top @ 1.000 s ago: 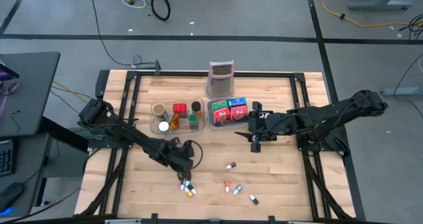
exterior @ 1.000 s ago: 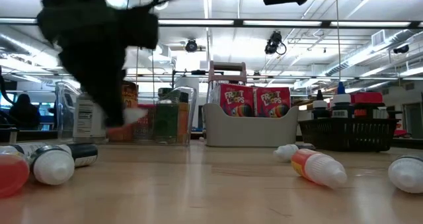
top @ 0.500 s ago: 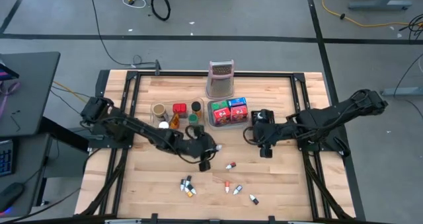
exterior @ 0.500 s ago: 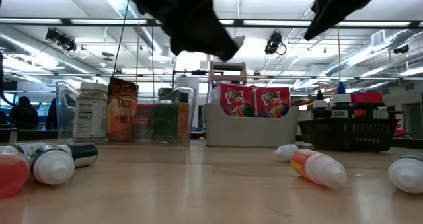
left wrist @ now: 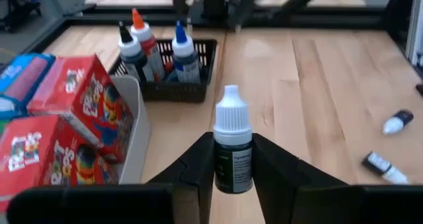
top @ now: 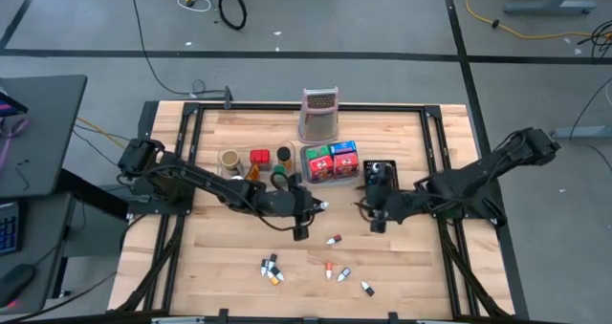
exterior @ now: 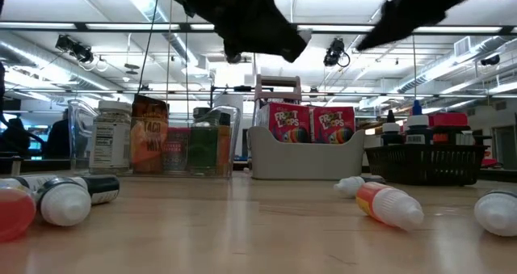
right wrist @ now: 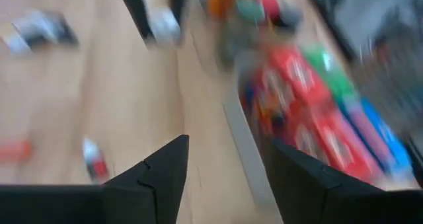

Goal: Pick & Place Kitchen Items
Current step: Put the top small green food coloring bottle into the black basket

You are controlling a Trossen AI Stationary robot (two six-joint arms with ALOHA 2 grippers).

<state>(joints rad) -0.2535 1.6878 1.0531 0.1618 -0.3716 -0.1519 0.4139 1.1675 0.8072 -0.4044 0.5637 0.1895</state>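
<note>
My left gripper hangs over the table's middle, shut on a small dark dropper bottle with a white cap; the low view shows it high above the boards. Several more dropper bottles lie loose on the near boards. My right gripper hovers just right of centre, open, with nothing between its fingers. A black basket holds three upright dropper bottles. My left gripper pinches the bottle's dark body between its two fingers. The fingers come nearly level from the table's left and lie along the bottle. The white cap sticks out past the fingertips toward the table's right. The bottle is lifted clear of the table.
A grey tray with red, green and blue boxes and a clear tray with jars stand mid-table. The metal grater is behind them. Bare boards lie at the near left and far right.
My left gripper has risen from the loose bottles at the near left and carried the dropper bottle toward the table's right and far side, tipping from pointing down to nearly level. My right gripper has sunk and come a little toward the near edge.
</note>
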